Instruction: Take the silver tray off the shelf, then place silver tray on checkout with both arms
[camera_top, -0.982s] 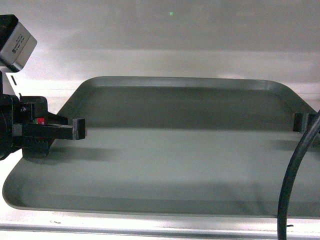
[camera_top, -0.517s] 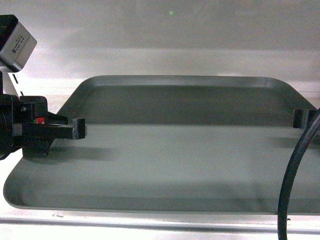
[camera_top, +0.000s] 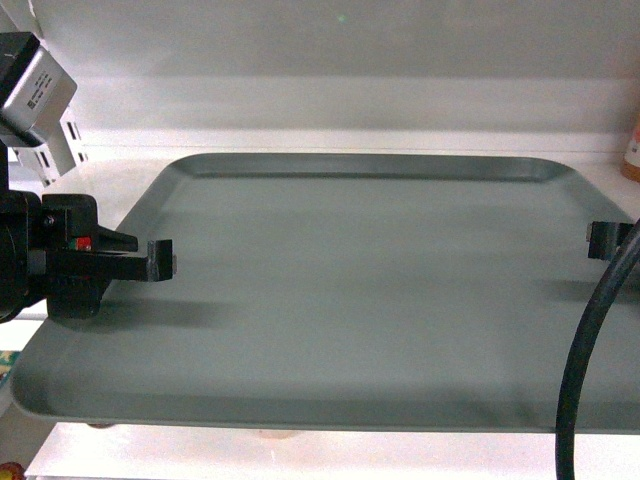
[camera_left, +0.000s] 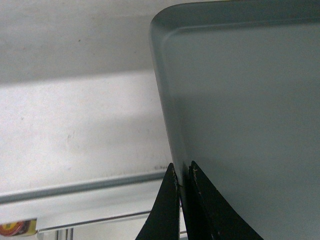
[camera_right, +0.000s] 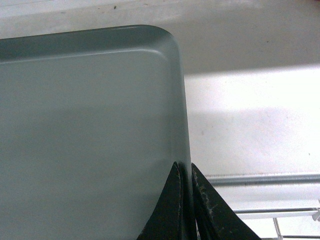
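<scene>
- A white shelf board (camera_left: 75, 130) with a metal front rail is lying under and behind the large rectangular matte grey-silver metal tray (camera_top: 370, 290); a pale back wall (camera_top: 320, 50) is rising behind it.
- In the head view the tray is filling most of the frame, its far rim near the back wall and its near edge (camera_top: 300, 412) hanging forward of the white board below.
- The left black toothed gripper (camera_left: 182, 185) is pinching the tray's left rim, one finger inside the rim and one outside, with only the rim's thickness between them.
- The right black toothed gripper (camera_right: 186, 180) is clamping the right rim in the same way, fingers nearly together on the metal.
- In the head view the left gripper is reaching in from the left with a grey camera box (camera_top: 30, 90) above it; a black cable (camera_top: 590, 340) is crossing the right side.
- Bare white board is showing beside both side rims, beyond the rounded far corners.
- An orange-brown object (camera_top: 632, 150) is standing at the right edge, near the tray's far right corner; too little of it is showing to tell what it is.
</scene>
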